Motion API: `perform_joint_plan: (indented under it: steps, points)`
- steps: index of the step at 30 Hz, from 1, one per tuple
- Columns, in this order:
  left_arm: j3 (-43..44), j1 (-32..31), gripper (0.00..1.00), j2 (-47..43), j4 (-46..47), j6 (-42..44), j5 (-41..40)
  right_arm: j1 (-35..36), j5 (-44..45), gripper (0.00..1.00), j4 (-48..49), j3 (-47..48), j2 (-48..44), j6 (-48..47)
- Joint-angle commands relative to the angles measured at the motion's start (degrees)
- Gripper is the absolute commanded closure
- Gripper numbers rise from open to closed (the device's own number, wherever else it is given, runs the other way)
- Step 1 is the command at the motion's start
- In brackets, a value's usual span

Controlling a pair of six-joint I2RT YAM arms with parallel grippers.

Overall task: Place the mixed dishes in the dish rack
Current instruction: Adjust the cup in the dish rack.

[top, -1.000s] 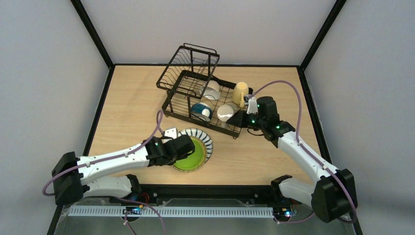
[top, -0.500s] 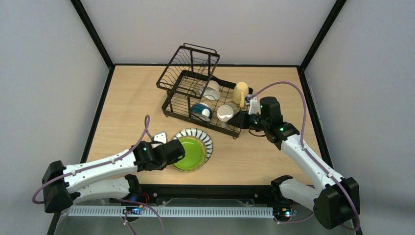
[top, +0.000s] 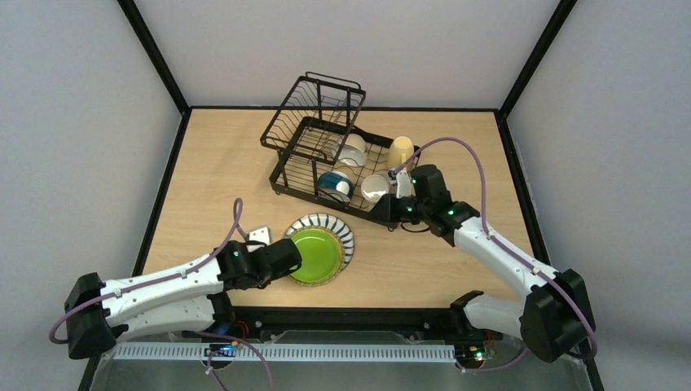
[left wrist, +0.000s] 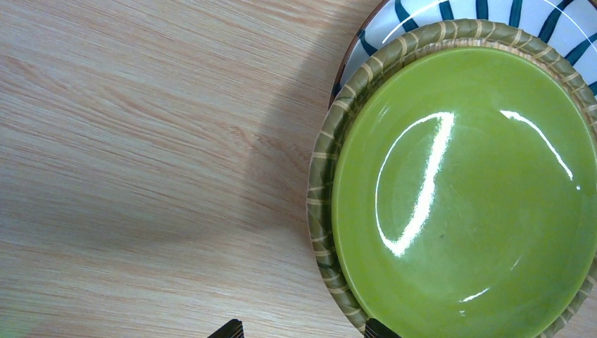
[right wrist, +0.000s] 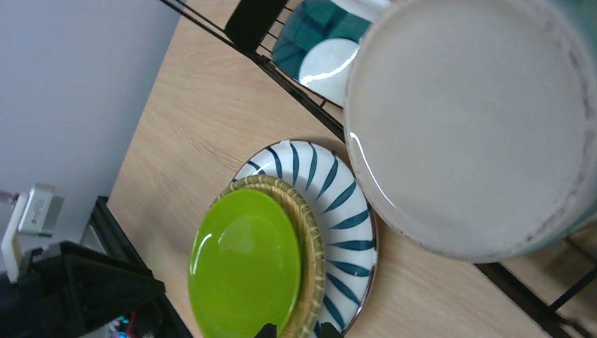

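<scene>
hovering at the left edge of the green plate (left wrist: 464, 204), the left gripper (left wrist: 301, 328) has its jaws spread wide and empty. one tip is over bare table (left wrist: 127, 141) and the other is at the plate's straw-coloured rim; how high they stand above it cannot be told. the green plate lies flat on a striped plate (right wrist: 345, 211), set off toward that plate's near-left side, and both sit on the table just in front of the dish rack (top: 322, 110), not in it. the right gripper (right wrist: 297, 329) is at the rack's near rail, jaws a little apart with nothing between them, close beside the white bowl (right wrist: 472, 120) in the flat tray. also in the tray are the blue-outside bowl (top: 334, 185), the cream mug (top: 353, 149) and the yellow mug (top: 399, 151). so the bowls and mugs look loaded and the plates are what is left. the step in hand seems to be the left arm lining up to take the green plate. the next move calls for lowering the jaws so one finger slips under the rim and the other bears on top, then closing firmly and tipping the plate on edge for a free slot, which likely needs the right arm out of the path.
</scene>
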Motion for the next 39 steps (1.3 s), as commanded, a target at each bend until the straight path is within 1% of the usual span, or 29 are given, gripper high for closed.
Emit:
perform_joint_plan:
  steps: [1,4,6,7,12,18,29,39]
  points:
    - [-0.6,0.1,0.01,0.3,0.9,-1.0,-0.6,1.2,3.2,0.76,2.9,-0.1,1.7,1.5]
    - [-0.7,0.1,0.01,0.9,1.7,-0.5,-0.6,1.9,5.2,0.92,5.1,-0.3,3.0,1.3]
    - [-0.8,0.1,0.01,1.3,2.3,-0.2,-0.5,2.3,6.6,0.98,5.9,0.0,4.5,0.3]
    - [-0.8,0.1,0.01,1.5,2.5,0.0,-0.4,2.4,6.9,1.0,6.4,0.4,5.7,-0.2]
    - [-0.8,0.1,0.01,2.1,3.1,0.5,-0.5,4.5,9.4,1.0,7.5,2.6,11.2,-2.4]
    - [-1.1,0.1,0.01,2.1,3.2,0.9,-0.7,6.5,15.6,1.0,7.5,5.2,14.0,-3.8]
    - [-2.1,0.1,0.01,1.7,3.8,1.3,-0.4,7.5,24.8,1.0,5.0,7.6,14.9,-5.9]
    - [-2.0,0.1,0.01,1.6,3.3,1.9,-0.4,7.5,28.1,1.0,4.3,7.9,14.2,-6.5]
